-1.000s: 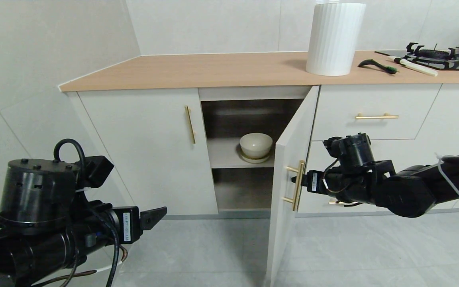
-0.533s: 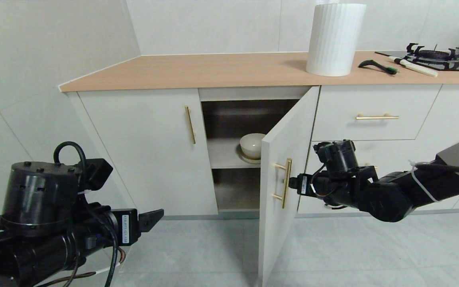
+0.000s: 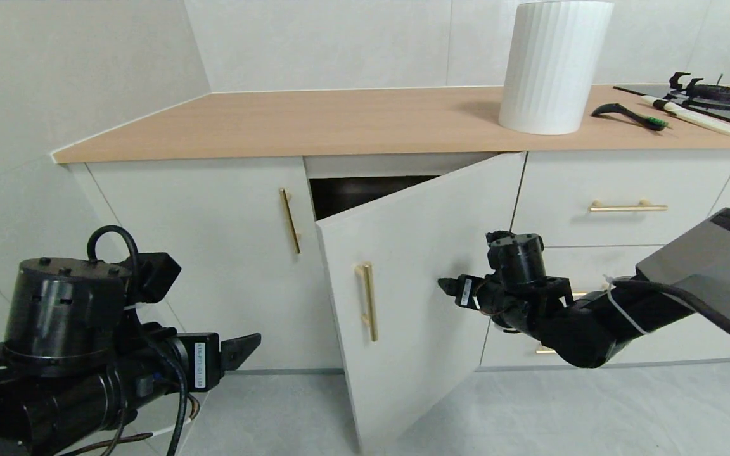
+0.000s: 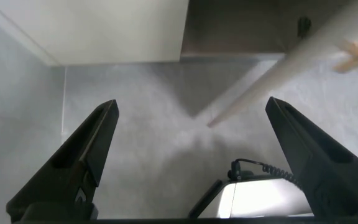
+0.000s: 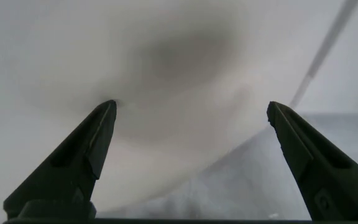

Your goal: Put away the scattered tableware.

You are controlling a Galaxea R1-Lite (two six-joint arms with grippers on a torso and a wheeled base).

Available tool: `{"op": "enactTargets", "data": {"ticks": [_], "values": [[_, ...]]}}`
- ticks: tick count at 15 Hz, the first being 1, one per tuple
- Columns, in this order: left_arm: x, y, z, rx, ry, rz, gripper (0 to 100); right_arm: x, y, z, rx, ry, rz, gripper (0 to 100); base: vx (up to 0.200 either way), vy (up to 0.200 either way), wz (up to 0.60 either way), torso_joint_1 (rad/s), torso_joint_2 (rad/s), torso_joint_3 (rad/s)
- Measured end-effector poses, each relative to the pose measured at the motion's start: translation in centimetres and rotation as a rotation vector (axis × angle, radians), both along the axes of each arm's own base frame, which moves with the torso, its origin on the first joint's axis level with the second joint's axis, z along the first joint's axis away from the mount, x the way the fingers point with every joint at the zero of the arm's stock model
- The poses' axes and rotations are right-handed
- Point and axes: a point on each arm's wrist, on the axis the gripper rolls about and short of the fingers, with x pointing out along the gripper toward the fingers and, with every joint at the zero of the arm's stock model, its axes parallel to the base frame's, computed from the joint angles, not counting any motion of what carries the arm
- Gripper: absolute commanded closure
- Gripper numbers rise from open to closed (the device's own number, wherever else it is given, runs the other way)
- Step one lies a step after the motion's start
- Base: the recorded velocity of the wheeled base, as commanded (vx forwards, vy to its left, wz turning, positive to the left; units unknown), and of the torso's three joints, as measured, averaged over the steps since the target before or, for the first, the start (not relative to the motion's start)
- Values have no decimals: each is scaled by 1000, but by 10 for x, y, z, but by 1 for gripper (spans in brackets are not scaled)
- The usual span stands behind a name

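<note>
While the wooden countertop runs along the wall above white cabinets, the cabinet door beneath it stands partly ajar, hinged on its right edge. 1 dark wedge of interior shows at its upper left, and the shelves behind the door are hidden, so any tableware inside cannot be seen. A tall white ribbed container stands upright on the countertop, with a black gas hob farther to the right. The right gripper is held up to the outer face of the cabinet door, well to the right of its brass handle. In the right wrist view its 2 fingers spread wide with nothing between them, right up against the white panel; actual contact cannot be told. The left gripper hangs low over the grey floor, well apart from the door, its fingers also wide apart and empty. Between container and hob, 2 small items lie on the countertop just beside each other: a dark curved utensil and a white-handled knife.
</note>
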Motion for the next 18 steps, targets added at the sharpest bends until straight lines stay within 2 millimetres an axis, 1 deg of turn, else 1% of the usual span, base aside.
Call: {"op": "enactTargets", "data": {"ticks": [3, 7, 13, 15, 18], "values": [[0, -1, 0, 0, -1, -2, 0, 12, 7, -3, 64, -28, -83, 0, 0, 0, 0, 0, 0, 0], [0, -1, 0, 0, 1, -1, 0, 28, 10, -8, 87, -54, -163, 0, 0, 0, 0, 0, 0, 0], [0, -1, 0, -1, 1, -1, 0, 56, -2, -15, 86, -103, -306, 0, 0, 0, 0, 0, 0, 0], [0, -1, 0, -1, 1, -1, 0, 63, -5, -18, 84, -109, -331, 0, 0, 0, 0, 0, 0, 0], [0, -1, 0, -1, 1, -1, 0, 66, -6, -20, 85, -110, -336, 0, 0, 0, 0, 0, 0, 0]]}}
